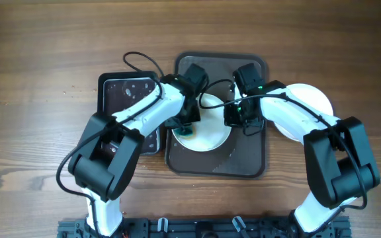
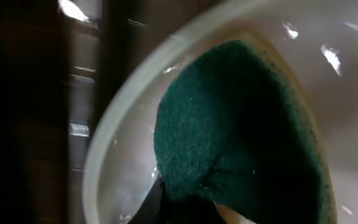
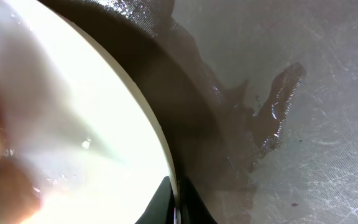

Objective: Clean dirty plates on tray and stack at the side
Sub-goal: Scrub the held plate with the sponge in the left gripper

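Left gripper clamped on a green sponge, which is pressed onto the left part of a white plate. Right gripper pinched shut on that plate's right rim. The plate lies on the brown tray beneath both tools. Second plate sits off the tray, just right of the right gripper. Black tray lies left of the left gripper.

We're seeing two white-shelled left arm and right arm with chunky black joint housings. Thin black cables loop behind the fingers. All-black left gripper, all-black right gripper, tiny green light behind its fingers.
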Tool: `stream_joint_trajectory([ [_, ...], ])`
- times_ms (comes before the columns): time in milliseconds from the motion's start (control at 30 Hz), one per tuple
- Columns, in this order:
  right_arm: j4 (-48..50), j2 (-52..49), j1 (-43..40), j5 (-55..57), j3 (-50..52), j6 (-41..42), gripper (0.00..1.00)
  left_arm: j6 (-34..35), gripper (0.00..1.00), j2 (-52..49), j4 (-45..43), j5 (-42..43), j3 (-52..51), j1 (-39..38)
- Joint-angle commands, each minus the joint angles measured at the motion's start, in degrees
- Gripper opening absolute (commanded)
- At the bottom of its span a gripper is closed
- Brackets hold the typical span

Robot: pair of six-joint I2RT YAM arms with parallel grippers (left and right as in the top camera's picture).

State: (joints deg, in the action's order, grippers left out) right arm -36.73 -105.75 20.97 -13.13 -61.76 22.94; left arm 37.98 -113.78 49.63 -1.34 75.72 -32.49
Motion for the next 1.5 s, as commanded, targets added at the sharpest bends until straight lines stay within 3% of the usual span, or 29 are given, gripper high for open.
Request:
stream_joint_trajectory([
  [0,-0.9,-0.9,-0.6,4.6,-0.4,1.1,0.04,1.3,0.04,-2.2,2.4,-13.8,-2.3,3.5],
  [100,-0.9,-0.9,-0.6,4.6,-0.4,1.2,0.04,-0.7,0.04,-2.2,2.5,-0.9,-2.3,3.2],
  [233,-0.9,-0.9,-0.6,4.6,-0.4,1.7,0.04,-5.4,0.04,-2.3,-1.4,23.7,-2.3,1.8],
  [333,-0.9,-0.9,-0.6,4.6,-0.4,2.4,0.04,-5.6,0.04,-2.3,-5.2,29.2,-2.3,-0.5],
  [567,-0.9,-0.9,-0.6,4.6,-0.4,2.5,0.04,-4.3,0.04,-3.3,-12.0,29.2,-2.3,-4.4],
  [867,-1.5,-0.9,-0.6,4.6,-0.4,2.5,0.04,-6.1,0.04,-4.7,-10.5,29.0,-2.5,-4.4],
  [1100,-1.7,-0.9,-0.6,4.6,-0.4,1.4,0.04,-2.8,0.04,-2.1,3.9,-2.1,-1.2,0.4],
  [1267,-1.6,-0.9,-0.6,4.6,-0.4,1.4,0.04,-2.8,0.04,0.9,5.3,-8.5,0.8,3.1],
  [1467,-1.6,-0.9,-0.6,4.6,-0.4,1.1,0.04,-2.8,0.04,1.3,1.1,-7.0,0.9,3.5],
])
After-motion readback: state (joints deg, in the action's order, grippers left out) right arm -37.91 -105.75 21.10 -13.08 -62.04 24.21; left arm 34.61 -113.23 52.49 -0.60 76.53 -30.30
